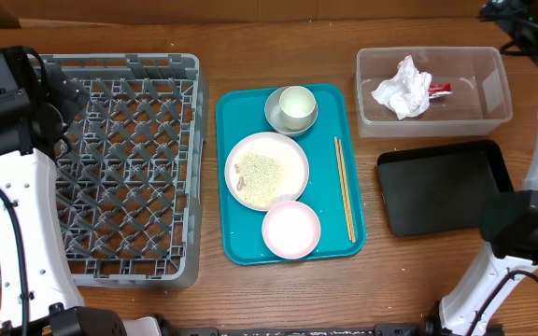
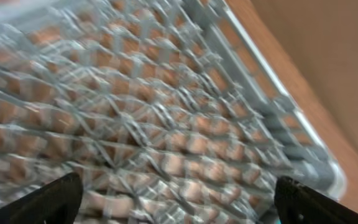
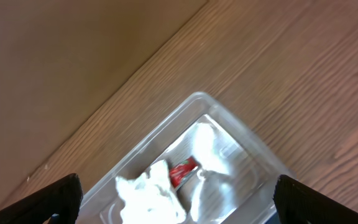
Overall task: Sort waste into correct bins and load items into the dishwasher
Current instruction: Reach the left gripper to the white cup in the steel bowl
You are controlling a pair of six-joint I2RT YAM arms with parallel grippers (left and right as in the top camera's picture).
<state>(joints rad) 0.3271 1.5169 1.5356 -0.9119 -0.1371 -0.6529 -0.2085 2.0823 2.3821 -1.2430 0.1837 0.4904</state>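
Ahead of the right jaws, napkin (image 3: 149,191) lies in tub (image 3: 247,155).

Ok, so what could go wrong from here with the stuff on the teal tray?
1. The large white plate carries rice crumbs. Loaded as it is, they would likely drop through the dish rack lattice.
2. The white cup sits inside the grey-green bowl, so lifting one may drag or tip the other.
3. The chopsticks lie flat near the right edge of the teal tray. Being thin, they may be hard to pinch and could roll.
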